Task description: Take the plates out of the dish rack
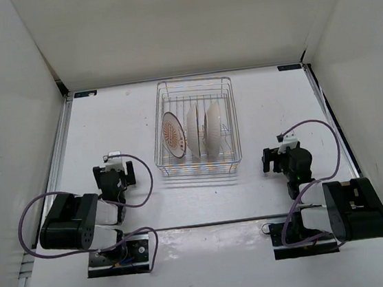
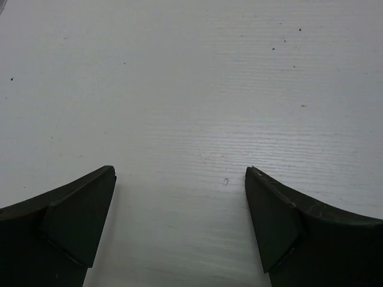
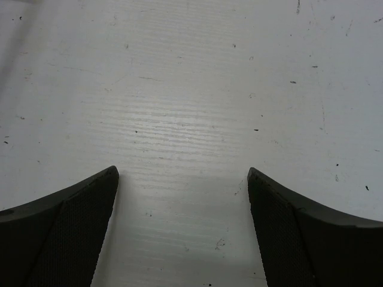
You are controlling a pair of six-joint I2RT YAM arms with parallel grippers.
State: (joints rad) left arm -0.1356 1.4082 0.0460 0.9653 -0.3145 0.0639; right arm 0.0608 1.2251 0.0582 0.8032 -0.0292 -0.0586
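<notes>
Snagging looked like the real danger. Three plates stood on edge in the dish rack (image 1: 191,81), close together between thin wire prongs. A finger entering crooked could hook a wire and drag the light basket across the table (image 1: 106,118), or bump a neighbouring plate and tip it. A pinch on a smooth rim might also slip and drop the plate against the wire.

The rack sat at the far middle of the table, with the plates across most of its width. The orange-lined plate (image 1: 172,133) was leftmost, then a white-backed plate (image 1: 193,131), then another white-backed one (image 1: 214,128).

Nothing had been lifted out. The left gripper (image 1: 114,173) hung over bare tabletop, nearer than the rack and off to its left. The right gripper (image 1: 283,155) mirrored it on the right, also apart from the wire. Both sets of jaws were spread wide and empty. The left fingers (image 2: 72,215) and the right fingers (image 3: 66,227) framed only white surface, with no rack or plate in either wrist view. My call: either arm needed a forward, inward reach first.
</notes>
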